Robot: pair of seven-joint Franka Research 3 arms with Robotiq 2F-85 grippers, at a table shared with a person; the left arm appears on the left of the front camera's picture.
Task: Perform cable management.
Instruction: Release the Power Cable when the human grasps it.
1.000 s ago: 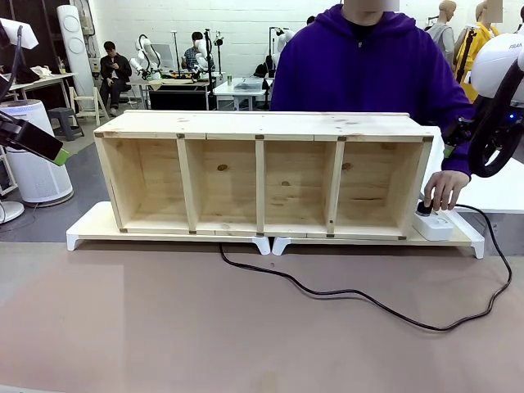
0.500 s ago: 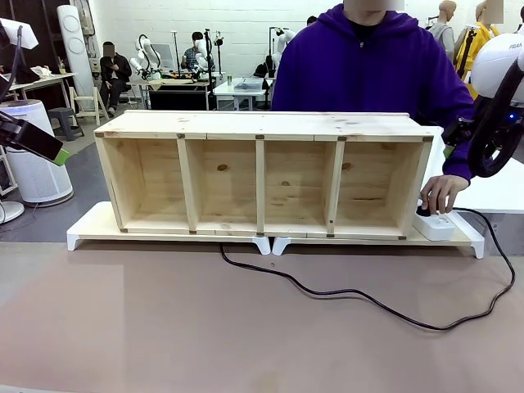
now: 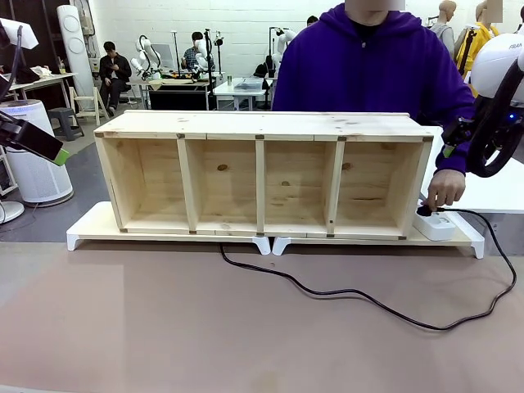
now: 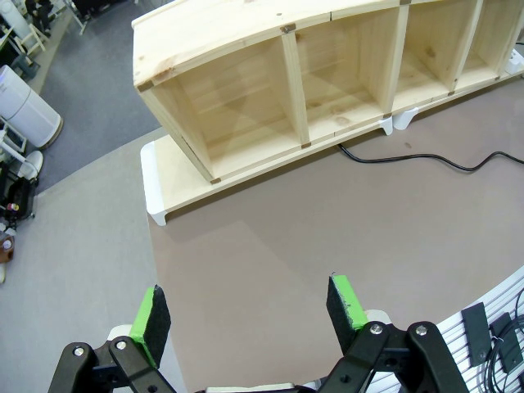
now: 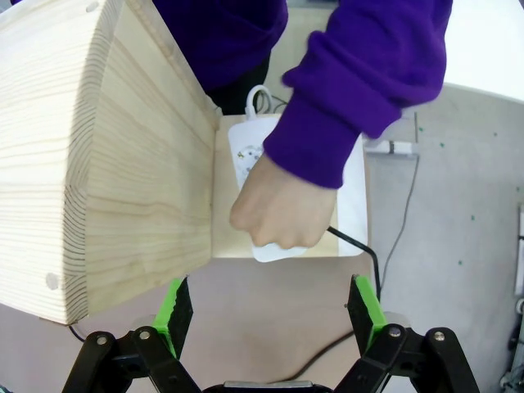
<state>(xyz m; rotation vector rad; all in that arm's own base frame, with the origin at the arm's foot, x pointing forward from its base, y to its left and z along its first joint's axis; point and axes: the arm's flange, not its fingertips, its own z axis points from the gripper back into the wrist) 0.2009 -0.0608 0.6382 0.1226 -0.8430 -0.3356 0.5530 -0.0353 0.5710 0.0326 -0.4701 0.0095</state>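
- Both grippers are spread wide with nothing between the pads: the left gripper [image 4: 250,315] hangs over bare brown table [image 4: 344,237], and the right gripper [image 5: 274,311] hangs above the person's hand [image 5: 282,205].
- From the right wrist, the cable [image 5: 360,254] leaves that hand just ahead of the right gripper's fingers and drops past the far pad.
- From the left wrist, the cable [image 4: 409,158] lies well ahead of the left gripper, near the foot of the wooden shelf [image 4: 327,82].
- From the front, the left gripper [image 3: 57,154] shows at the picture's edge, far from the cable [image 3: 360,296].
- The hand [image 3: 446,188] is at the plug on the white power strip [image 3: 434,225], and from the front the black plug shows below the fingers.
- The cable's other end is hidden beneath the white base [image 3: 90,225] under the shelf.
- The cable is thin and black, running across the table in a loose wave, looping wide on the right and rising to the power strip.
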